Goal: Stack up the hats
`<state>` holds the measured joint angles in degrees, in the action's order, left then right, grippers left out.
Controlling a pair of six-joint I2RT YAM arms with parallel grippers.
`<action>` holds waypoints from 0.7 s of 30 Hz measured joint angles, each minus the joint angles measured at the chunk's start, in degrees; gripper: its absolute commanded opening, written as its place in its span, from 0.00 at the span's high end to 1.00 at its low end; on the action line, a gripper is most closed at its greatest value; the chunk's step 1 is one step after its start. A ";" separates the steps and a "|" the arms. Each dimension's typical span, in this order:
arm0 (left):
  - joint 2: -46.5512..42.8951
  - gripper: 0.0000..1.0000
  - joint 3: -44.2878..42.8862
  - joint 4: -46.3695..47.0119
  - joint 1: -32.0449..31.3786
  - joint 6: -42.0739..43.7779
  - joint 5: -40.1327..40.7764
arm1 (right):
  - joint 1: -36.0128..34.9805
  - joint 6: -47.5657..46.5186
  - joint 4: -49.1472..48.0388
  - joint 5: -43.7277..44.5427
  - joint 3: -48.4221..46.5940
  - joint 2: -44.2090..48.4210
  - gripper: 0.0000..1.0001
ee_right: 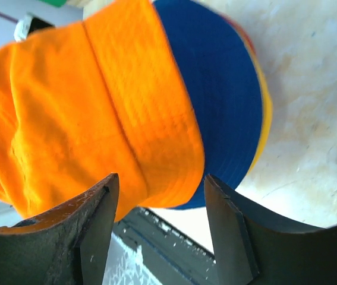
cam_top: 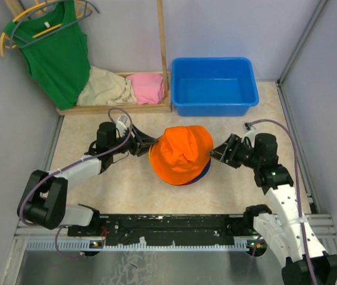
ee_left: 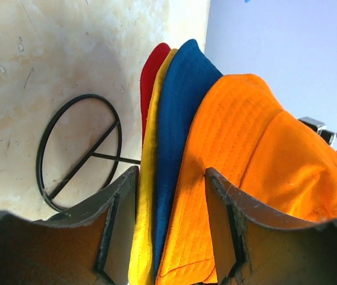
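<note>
Two grippers are set beside the hats [cam_top: 182, 155]. Left gripper [ee_left: 171, 172] is half spread astride the brims [ee_left: 174, 148]; a hold cannot be told. Right gripper [ee_right: 162, 178] is spread wide, nothing held. Hats are stacked mid-table [cam_top: 126, 184], orange topmost. Brims should be evened gently, not tugged.

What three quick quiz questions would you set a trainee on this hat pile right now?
1. Which hat lies on top? A red, B navy, C orange.
2. True or false: the right gripper has its jaws standing apart.
3. Fill in: directly under the orange hat lies the ____ hat.
Key: 1 C; 2 true; 3 navy, the navy hat.
</note>
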<state>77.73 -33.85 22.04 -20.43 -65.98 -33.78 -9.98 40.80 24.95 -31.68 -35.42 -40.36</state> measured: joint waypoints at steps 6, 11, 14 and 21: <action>1.09 0.46 -0.11 -0.07 0.31 0.48 -1.86 | 5.86 -0.76 -6.23 -4.24 -0.26 -5.27 0.40; 2.05 0.46 -0.48 -0.11 0.46 0.55 -3.06 | 6.91 2.99 -18.60 -10.10 1.49 -9.53 0.41; 2.51 0.46 -0.59 -0.13 0.63 0.55 -3.58 | 8.79 6.51 -27.36 -13.81 3.89 -12.39 0.41; 3.13 0.46 -0.98 -0.13 0.87 0.57 -4.35 | 9.79 11.10 -38.47 -18.73 6.58 -16.81 0.58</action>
<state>80.86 -34.83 21.91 -19.55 -65.41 -38.13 -0.19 51.90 -13.52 -50.41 -28.84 -57.17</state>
